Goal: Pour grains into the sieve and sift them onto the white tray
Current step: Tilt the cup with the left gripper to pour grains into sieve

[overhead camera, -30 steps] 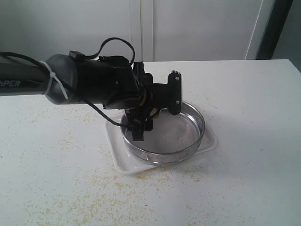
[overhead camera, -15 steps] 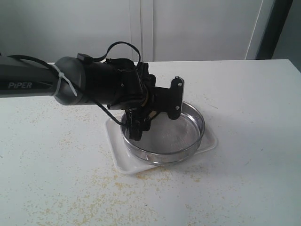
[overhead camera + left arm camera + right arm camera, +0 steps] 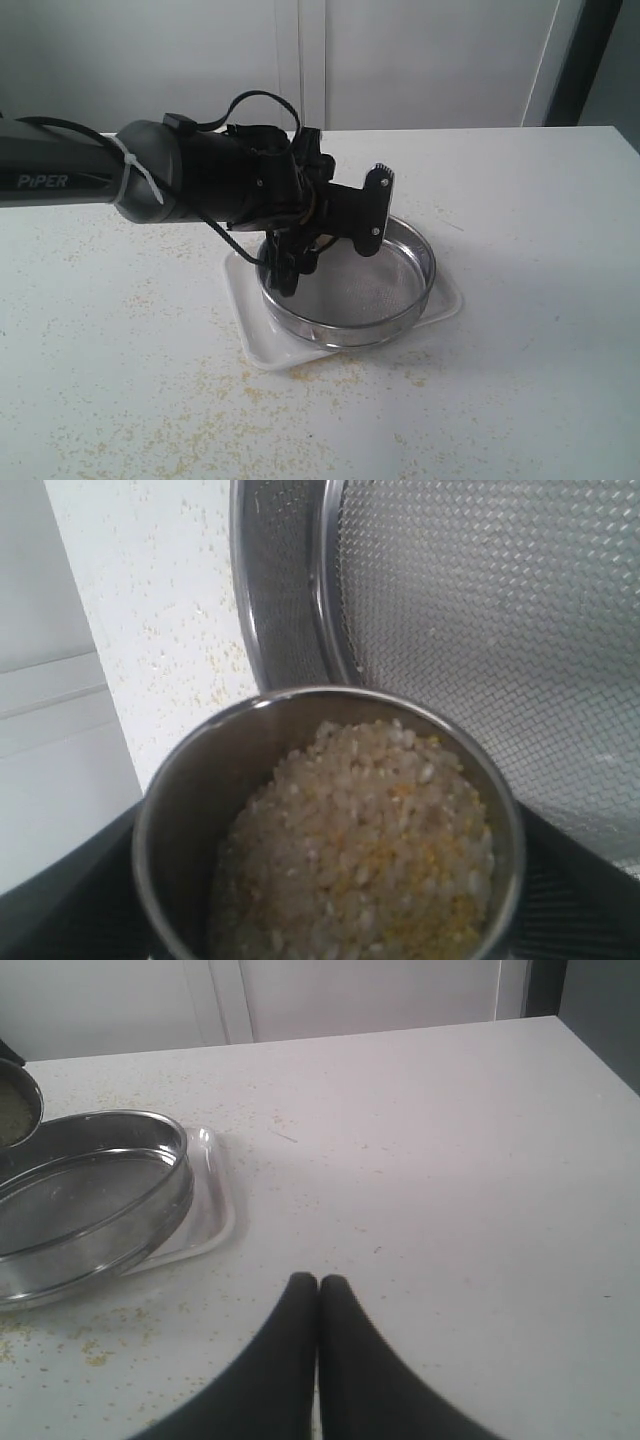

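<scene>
Left hand (image 3: pixel 330 240) clasps cup (image 3: pixel 185 820) of grains (image 3: pixel 370 850) tilted over sieve (image 3: pixel 400 275); right hand (image 3: pixel 318 1285) closed.

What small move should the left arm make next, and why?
Probably tip the cup further over the sieve. The cup is full of grains and hangs at the sieve's edge, while the sieve looks bare, so nothing seems poured yet.

Between the black jaws of the left gripper (image 3: pixel 330 238), a shiny silver steel cup (image 3: pixel 200 780) holds grains (image 3: pixel 370 850), off-white flecked with yellow. Past the jaws, the sieve (image 3: pixel 350 335) is polished steel with grey criss-cross mesh; under it, the glossy white tray (image 3: pixel 262 350). Yellow speckling dots the white table (image 3: pixel 520 300).
</scene>
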Controlling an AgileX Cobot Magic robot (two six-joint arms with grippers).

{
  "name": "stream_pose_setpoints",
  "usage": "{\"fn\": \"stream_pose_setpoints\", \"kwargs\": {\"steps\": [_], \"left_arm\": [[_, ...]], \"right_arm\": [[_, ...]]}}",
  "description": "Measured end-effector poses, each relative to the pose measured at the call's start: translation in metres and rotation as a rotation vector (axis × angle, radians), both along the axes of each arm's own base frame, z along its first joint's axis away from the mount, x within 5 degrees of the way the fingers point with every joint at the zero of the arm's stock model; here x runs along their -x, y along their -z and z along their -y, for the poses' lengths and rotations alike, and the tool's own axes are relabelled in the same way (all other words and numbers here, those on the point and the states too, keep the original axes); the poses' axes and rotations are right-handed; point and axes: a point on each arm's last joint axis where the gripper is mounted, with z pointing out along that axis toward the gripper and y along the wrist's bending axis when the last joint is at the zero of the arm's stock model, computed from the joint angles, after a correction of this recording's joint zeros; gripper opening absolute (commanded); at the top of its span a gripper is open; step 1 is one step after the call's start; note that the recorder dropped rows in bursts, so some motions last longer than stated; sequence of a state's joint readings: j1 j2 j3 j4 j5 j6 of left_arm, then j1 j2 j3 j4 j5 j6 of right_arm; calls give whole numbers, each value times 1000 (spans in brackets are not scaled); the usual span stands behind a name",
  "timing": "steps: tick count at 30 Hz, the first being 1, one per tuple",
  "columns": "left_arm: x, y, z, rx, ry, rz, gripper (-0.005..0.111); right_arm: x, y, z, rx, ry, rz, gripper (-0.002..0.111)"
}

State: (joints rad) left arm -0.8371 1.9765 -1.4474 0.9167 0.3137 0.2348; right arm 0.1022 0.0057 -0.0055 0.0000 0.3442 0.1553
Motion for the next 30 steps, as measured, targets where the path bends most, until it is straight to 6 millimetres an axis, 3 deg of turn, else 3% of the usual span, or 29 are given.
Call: {"fn": "stream_pose_setpoints", "kwargs": {"steps": [12, 30], "left_arm": [[-4, 15, 3, -57, 33, 10, 0], [-6, 13, 3, -94, 69, 54, 0]], "right_arm": [[0, 0, 0, -1, 0, 0, 0], [0, 0, 0, -1, 0, 0, 0]]}}
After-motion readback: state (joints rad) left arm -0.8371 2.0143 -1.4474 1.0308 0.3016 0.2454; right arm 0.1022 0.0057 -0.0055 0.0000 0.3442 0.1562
